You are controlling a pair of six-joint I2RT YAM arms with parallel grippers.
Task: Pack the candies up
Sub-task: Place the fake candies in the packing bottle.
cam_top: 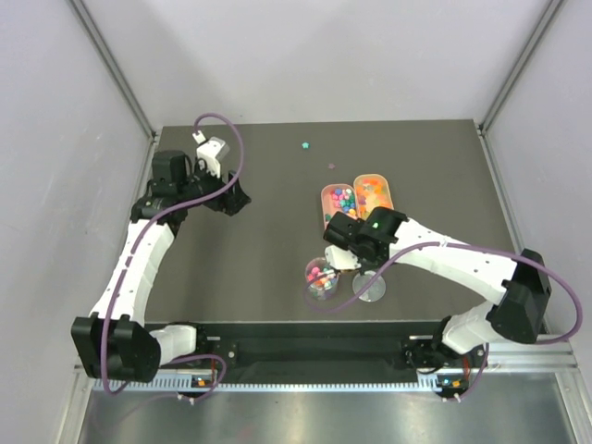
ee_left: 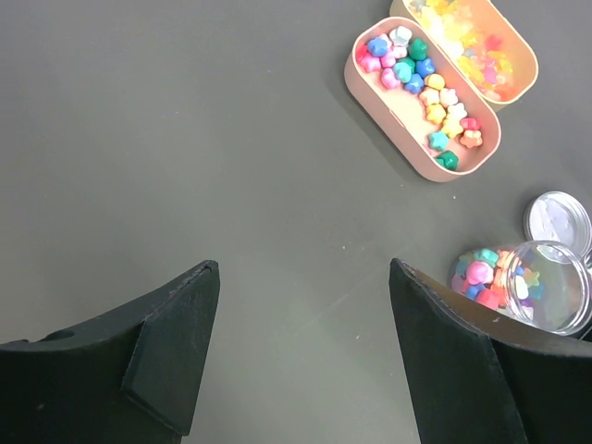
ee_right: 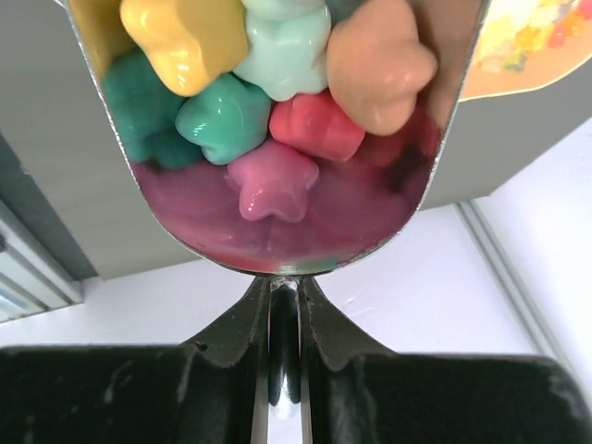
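Two claws noted from above. The right claw (cam_top: 350, 242) sits between the trays and the jar: pink tray (cam_top: 338, 199) and orange tray (cam_top: 375, 192) just beyond it, clear jar (cam_top: 321, 277) just nearside and a little to its left, loose lid (cam_top: 369, 286) beside the jar. Its scoop is mostly hidden under it in this view. The left claw (cam_top: 233, 198) hangs well off to the left with nothing near it. Stray sweets (cam_top: 305, 144) lie far beyond the trays. Left wrist view: the left claw (ee_left: 301, 268) is spread wide, nothing between its fingers (ee_left: 171, 356), bare table beneath. Ahead and to its right are the pink tray (ee_left: 359, 79) holding candies (ee_left: 416, 69) in mixed colours, the jar (ee_left: 532, 287) partly filled, and the lid (ee_left: 558, 217) lying off. Right wrist view: the right claw (ee_right: 283, 347) is clenched on the thin handle of the metal scoop (ee_right: 314, 217). The bowl lies straight ahead of it, heaped with candies (ee_right: 277, 92), star-ish lumps. Judgement: the load is bound for the jar. Keep the bowl level until its lip stands over the jar mouth, then tip slowly. The heap is high, so a quick tilt or a knock on the rim would likely scatter pieces.
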